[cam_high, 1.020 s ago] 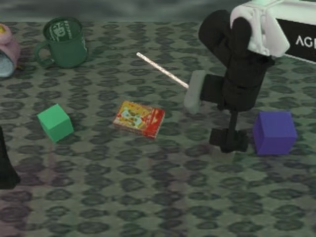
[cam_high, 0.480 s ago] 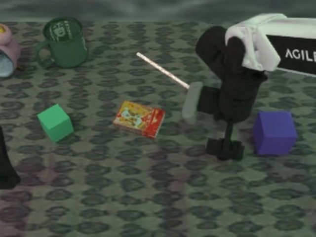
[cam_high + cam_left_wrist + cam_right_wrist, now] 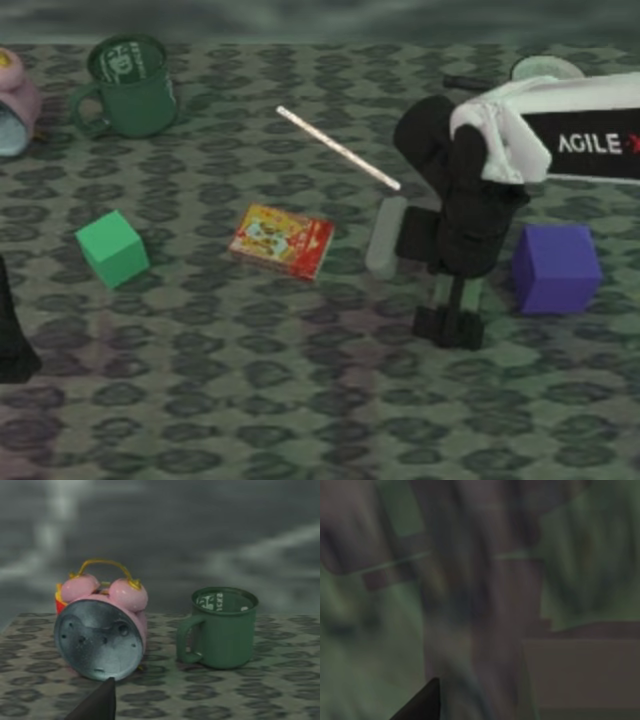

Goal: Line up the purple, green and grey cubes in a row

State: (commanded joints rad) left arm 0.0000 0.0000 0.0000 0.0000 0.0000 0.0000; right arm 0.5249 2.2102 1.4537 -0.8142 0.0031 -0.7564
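The purple cube (image 3: 556, 268) sits at the right of the table. Far to the left rests the green cube (image 3: 112, 248). My right gripper (image 3: 448, 327) points down at the table, just left of the purple cube and a little nearer the front edge. Only part of the grey cube shows in the top view, where my right arm covers the rest of it. The blurred right wrist view shows a dull olive-grey block face (image 3: 580, 675) close by, seemingly the grey cube. My left gripper (image 3: 12, 345) stays parked at the left edge.
A dark green mug (image 3: 130, 88) and a pink alarm clock (image 3: 15, 100) stand at the back left. A flat red-and-yellow box (image 3: 282, 240) lies mid-table. A thin white stick (image 3: 335, 146) lies behind it.
My right arm has swung towards the table's front. Its gripper slid forward and slightly left along the purple cube's left side. The cubes in view have not moved.
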